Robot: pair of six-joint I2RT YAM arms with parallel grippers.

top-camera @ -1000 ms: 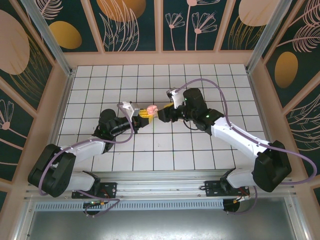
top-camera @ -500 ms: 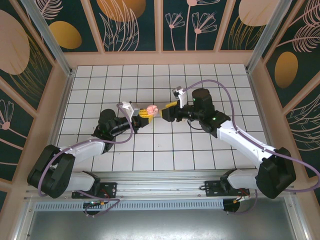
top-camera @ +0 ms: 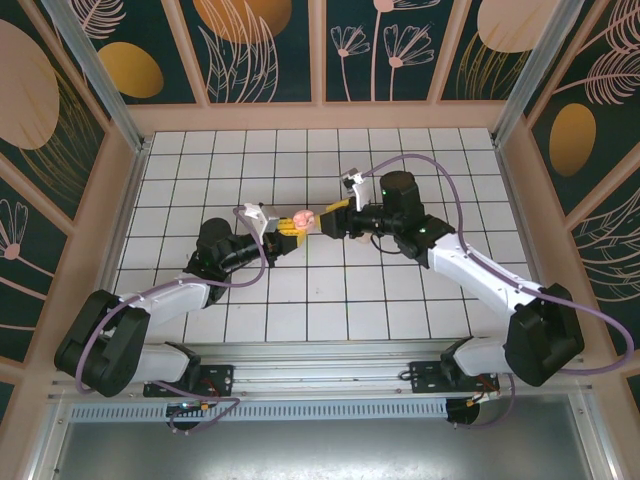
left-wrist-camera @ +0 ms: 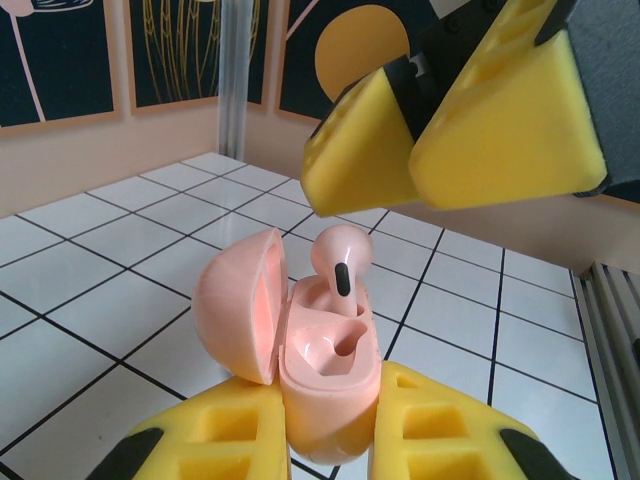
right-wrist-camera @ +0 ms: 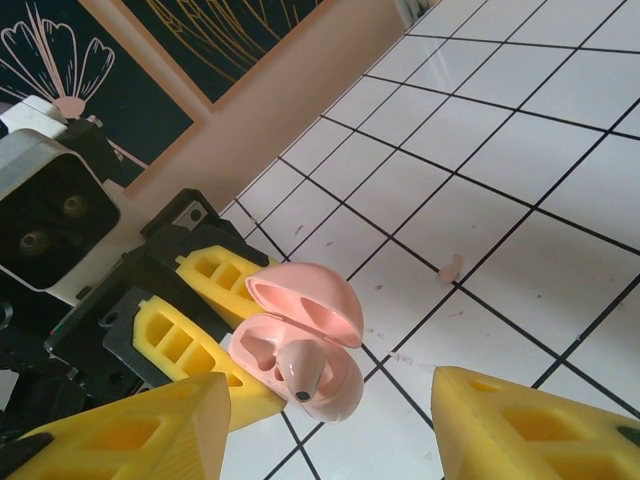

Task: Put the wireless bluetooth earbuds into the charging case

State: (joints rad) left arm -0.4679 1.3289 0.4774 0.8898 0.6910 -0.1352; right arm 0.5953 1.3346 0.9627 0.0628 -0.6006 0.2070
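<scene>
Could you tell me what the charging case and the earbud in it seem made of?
Charging case: smooth pink plastic, probably; satin sheen, soft highlights on its open lid. Earbud: likely the same plastic, glossier, with a dark inset.

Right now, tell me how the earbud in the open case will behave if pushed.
The earbud looks small and glossy, so probably light and slippery. It stands proud of the charging case, so a sideways nudge might tip it out. The left pincer clamps the case, likely steadying it.
</scene>
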